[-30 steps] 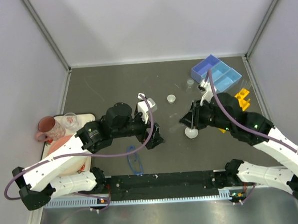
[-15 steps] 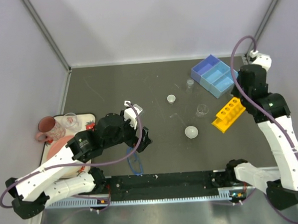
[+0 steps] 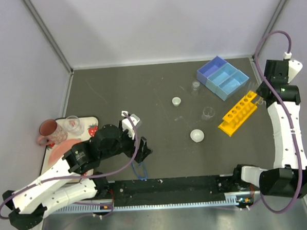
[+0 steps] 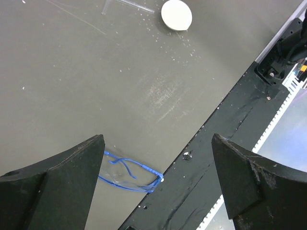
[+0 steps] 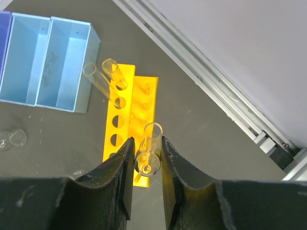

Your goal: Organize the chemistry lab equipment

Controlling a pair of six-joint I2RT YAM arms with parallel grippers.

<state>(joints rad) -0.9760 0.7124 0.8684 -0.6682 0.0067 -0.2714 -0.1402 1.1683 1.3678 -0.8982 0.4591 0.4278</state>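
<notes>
Setting: a dark grey surface [image 3: 116, 96] boxed in by pale walls, with a metal rail along each side.
Right arm: the right fingers [image 5: 122, 182] are closed on a thin clear tube [image 5: 147, 158], held open end up just off the tray end of the yellow tube rack [image 5: 125, 120].
Rack: it sits just beside the light-blue tray [image 5: 48, 62]; two other tubes [image 5: 98, 79] stand tilted in the holes at its tray end, and the holes below them show empty.
Left arm: the left fingers [image 4: 62, 182] are spread wide and hold nothing, hovering over the blue-framed goggles [image 4: 129, 172] at the near edge.
Loose items: two small beakers [image 3: 208, 113] and two white dishes [image 3: 197, 135] lie out on the mid surface, none in the tray.
Step in hand: most likely seating the held tube in a free hole.
Doing it well: centre the tube's lower end over one empty hole, bring it upright, and lower it slowly.
Release: part the fingers only once the tube rests in the hole.
Risk: the rack looks light, so a sideways push may shift it or knock the leaning tubes.
</notes>
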